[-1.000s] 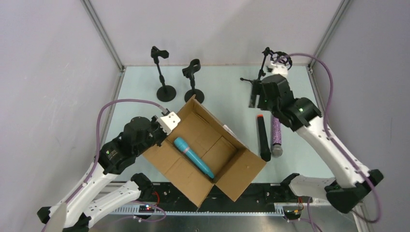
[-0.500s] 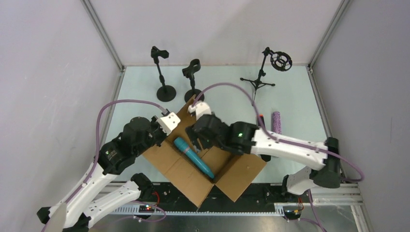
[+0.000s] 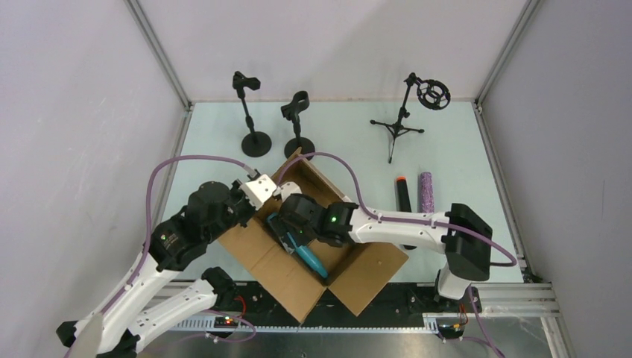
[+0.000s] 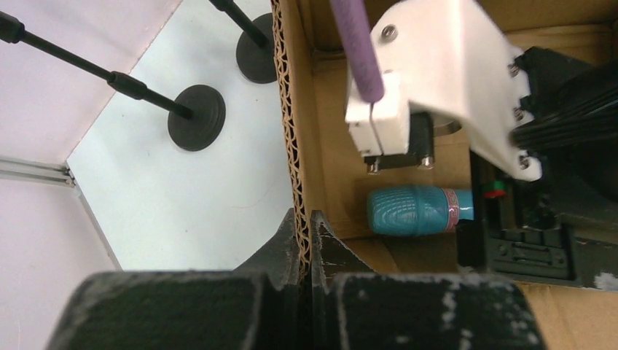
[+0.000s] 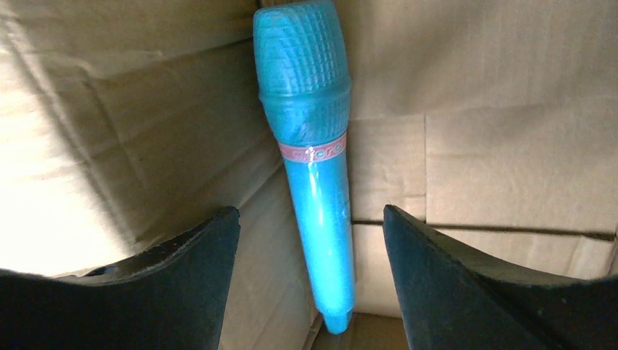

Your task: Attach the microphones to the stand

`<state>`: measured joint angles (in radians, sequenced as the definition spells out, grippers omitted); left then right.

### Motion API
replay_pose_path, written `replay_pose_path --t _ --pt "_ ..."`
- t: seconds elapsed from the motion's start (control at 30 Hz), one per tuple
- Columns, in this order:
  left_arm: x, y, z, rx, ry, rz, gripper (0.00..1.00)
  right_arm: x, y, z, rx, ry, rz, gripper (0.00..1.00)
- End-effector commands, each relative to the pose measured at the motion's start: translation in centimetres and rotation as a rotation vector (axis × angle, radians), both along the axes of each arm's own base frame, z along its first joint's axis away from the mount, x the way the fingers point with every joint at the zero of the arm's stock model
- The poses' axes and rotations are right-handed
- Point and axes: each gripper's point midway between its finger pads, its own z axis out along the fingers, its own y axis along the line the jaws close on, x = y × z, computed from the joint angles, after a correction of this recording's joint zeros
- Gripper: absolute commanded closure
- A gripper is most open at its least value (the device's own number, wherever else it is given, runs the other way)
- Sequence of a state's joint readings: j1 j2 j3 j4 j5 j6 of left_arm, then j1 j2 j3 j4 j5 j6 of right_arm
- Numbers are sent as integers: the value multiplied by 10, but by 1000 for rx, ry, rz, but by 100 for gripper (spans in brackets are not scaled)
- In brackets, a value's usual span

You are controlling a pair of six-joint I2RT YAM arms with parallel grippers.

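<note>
- Pale worktop inside white walls carried an open cardboard box near the arms, with black stands along the far side
- Light blue microphone lay flat on the box floor
- Right end effector hung over its handle, fingers spread, one either side, apparently not touching
- Left end effector was pinched on the box's corrugated wall, seemingly steadying it
- Black microphone and purple microphone lay side by side on the worktop beyond the box
- Step in hand looked like picking up the blue one; next move likely needed lowering, closing on the handle, then lifting clear of the walls
</note>
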<state>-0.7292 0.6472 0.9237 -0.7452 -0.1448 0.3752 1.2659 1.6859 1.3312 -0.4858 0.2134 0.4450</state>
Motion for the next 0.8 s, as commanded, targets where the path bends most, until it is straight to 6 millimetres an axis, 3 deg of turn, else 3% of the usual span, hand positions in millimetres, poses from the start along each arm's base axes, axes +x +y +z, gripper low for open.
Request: replay_pose_path --t 0.0,0.33,0.47,0.53,0.63,0.7,0.77 --pt "-1 -5 16 -15 -45 -44 100 0 20 -13 40 18 8 23" --pt "-2 -6 22 -28 -53 -43 100 -3 19 -77 -58 57 9 29" --pt "-1 -4 19 -20 -53 -41 100 -5 13 -88 -75 57 -6 43" --pt "-1 -3 16 -10 -52 -35 100 -4 11 -82 -71 33 -10 54" --pt "0 -1 11 6 -51 -31 100 2 7 -64 -58 -29 -25 80" --pt "0 1 10 12 -53 -27 100 4 3 -48 -41 -70 -31 90" --pt "0 2 9 18 -55 -22 100 5 -1 -29 -20 -103 -33 93"
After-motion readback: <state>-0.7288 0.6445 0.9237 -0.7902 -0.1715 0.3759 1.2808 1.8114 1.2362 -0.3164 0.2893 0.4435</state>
